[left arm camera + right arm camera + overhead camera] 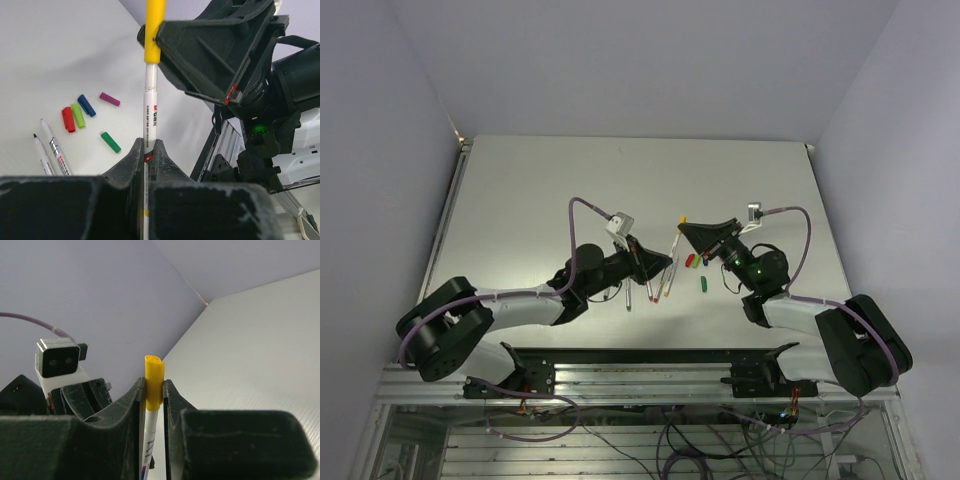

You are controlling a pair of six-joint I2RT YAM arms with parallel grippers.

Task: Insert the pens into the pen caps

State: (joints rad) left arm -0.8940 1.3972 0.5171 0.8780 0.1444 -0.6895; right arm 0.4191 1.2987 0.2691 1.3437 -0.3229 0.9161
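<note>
Pinching a pen [150,100], the left gripper [148,146] meets the right gripper [154,386], clamped on the yellow cap [154,371]. Other caps [110,142] and pens [54,149] lie loose.

We see a plain white table [570,180]. Lying flat on it: a red cap [68,119] touching a yellow-green cap [78,115], a dark blue cap [86,105] just beside those, a magenta cap [109,99] near them, and a green cap [110,142] apart. Two uncapped pens lie side by side: dark-tipped pen [42,156], second pen [54,146].
</note>
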